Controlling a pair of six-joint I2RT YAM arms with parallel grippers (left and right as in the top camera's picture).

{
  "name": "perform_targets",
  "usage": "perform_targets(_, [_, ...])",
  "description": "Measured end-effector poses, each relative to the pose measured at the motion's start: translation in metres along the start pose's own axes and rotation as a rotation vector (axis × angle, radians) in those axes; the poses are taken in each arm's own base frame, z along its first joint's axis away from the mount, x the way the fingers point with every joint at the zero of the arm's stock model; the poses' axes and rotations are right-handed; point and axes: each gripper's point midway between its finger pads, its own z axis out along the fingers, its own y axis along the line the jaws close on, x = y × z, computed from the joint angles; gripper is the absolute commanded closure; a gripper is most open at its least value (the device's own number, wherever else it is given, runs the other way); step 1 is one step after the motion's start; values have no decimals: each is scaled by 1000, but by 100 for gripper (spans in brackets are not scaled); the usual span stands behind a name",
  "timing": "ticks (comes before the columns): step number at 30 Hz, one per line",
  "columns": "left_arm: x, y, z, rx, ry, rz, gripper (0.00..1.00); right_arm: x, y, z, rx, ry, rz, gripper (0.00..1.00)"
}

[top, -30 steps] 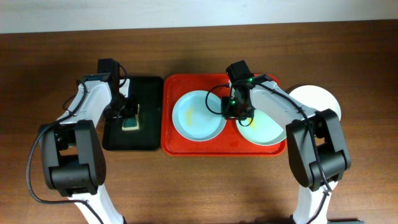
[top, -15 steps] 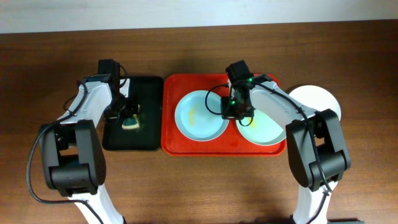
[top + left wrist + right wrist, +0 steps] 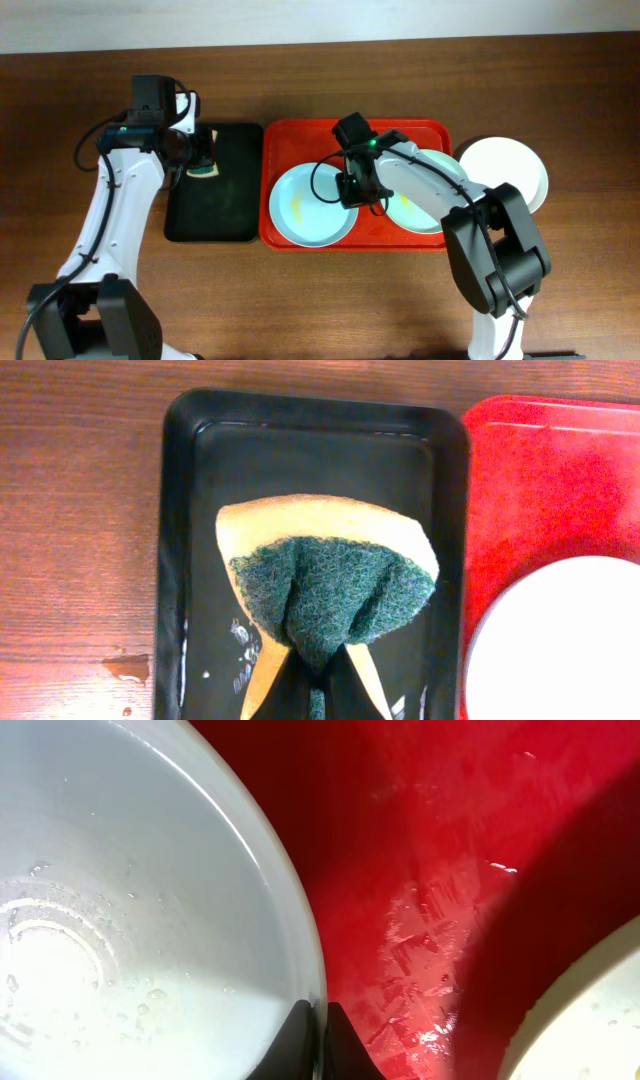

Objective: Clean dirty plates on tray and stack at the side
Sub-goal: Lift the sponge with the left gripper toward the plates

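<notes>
On red tray (image 3: 290,140), pale blue plate (image 3: 300,205): glossy, wet, slippery, rigid, likely light. Right hand (image 3: 318,1020) clenched on its thin rim, best hold. Left hand (image 3: 197,161) grasping soft sponge (image 3: 325,580) over black tray (image 3: 215,215).

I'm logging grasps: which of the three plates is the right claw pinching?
The pale blue plate, leftmost on the red tray: the right claw is shut on its rim. The green plate and white plate lie free.
</notes>
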Motion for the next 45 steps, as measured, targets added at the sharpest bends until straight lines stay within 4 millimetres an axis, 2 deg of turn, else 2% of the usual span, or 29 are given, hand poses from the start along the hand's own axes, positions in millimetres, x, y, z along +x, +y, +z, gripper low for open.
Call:
perform_targets(10, [14,8,0,-57,55,3,100,-6,7,0,8,-34,28,96])
perform_targets(23, [15,12,0,-81,59,3,100,-9,3,2,44,-92,82,96])
perform_targets(45, [14,15,0,-98,57,4,100,-9,2,2,46,-94,91,96])
